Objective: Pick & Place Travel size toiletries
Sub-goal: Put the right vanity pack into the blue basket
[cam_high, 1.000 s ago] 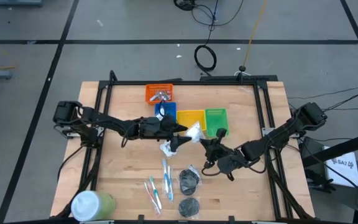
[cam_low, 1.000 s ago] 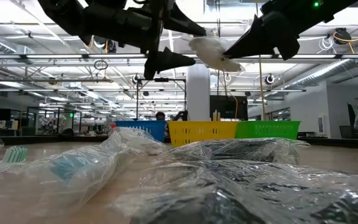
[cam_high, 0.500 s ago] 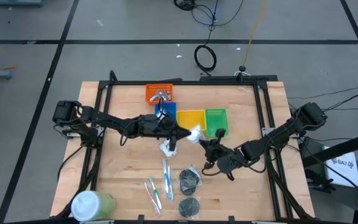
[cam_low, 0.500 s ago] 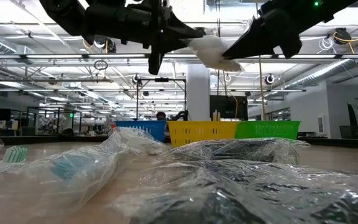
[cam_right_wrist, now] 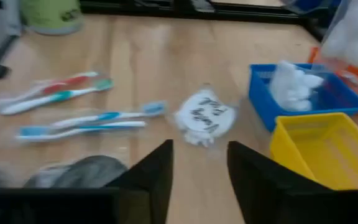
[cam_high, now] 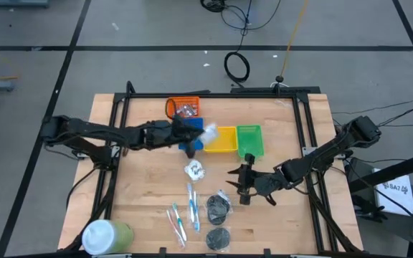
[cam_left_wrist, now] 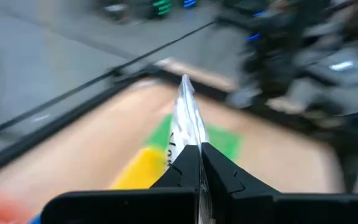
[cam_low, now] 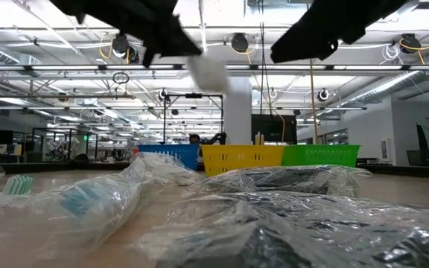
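My left gripper [cam_high: 201,136] is clenched on a white wrinkly packet [cam_high: 209,132], held in the air above the blue tray [cam_high: 185,130], just beside the yellow tray [cam_high: 221,140]. In my left wrist view the packet [cam_left_wrist: 187,118] sticks out straight ahead of my closed fingers [cam_left_wrist: 185,171].

My right gripper [cam_high: 243,181] hangs released and empty over the desk [cam_high: 142,193], its jaws spread apart. Ahead of those jaws a second white packet [cam_right_wrist: 203,117] lies flat on the wood, with toothbrushes [cam_right_wrist: 82,127] beside it and the blue tray [cam_right_wrist: 303,96], already holding a crumpled packet, further on. Close beside my right jaws sit two dark round discs [cam_high: 218,206], and beyond them the green cylinder [cam_high: 106,235] stands at the desk's corner.
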Tool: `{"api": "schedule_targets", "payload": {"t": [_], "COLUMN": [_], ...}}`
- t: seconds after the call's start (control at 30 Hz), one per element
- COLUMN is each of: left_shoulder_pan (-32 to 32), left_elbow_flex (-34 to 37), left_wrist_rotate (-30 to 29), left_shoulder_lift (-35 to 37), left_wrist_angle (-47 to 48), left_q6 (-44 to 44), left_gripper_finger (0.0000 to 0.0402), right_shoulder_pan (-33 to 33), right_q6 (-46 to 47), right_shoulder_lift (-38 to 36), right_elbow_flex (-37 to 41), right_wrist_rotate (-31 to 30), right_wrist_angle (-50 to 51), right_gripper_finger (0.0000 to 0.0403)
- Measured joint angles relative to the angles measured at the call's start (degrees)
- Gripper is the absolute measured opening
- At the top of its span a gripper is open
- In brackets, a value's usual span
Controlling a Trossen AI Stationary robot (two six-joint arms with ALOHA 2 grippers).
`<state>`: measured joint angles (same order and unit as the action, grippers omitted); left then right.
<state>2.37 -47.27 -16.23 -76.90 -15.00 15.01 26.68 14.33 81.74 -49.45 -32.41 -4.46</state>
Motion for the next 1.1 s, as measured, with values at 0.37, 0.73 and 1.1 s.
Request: {"api": "schedule_targets", "payload": {"t": [0.37,0.73,1.1], "left_shoulder_pan": [5.3,6.4,6.4], "left_elbow_flex": [1.5,1.7,1.7], "left_wrist_rotate": [-14.3,-8.7,-6.3], "left_shoulder_lift": [1.1,-5.4,-6.0], "left_wrist_angle": [25.2,19.8,16.6], "left_q6": [11.9,12.7,12.5], "left_gripper_finger": [0.0,0.0,0.0089], "right_shoulder_pan": [0.3,-0.8,-0.8], "right_q6": [-0.2,0.0,-0.5], "right_shoulder_lift": [-3.8,-3.8,-2.4], "right_elbow_flex": [3.0,3.6,3.6], "right_wrist_rotate": [0.9,1.0,1.4], "right_wrist_angle": [-1.8,-2.3,-6.1], "right_gripper_finger": [0.019,0.0177,0.0176]}}
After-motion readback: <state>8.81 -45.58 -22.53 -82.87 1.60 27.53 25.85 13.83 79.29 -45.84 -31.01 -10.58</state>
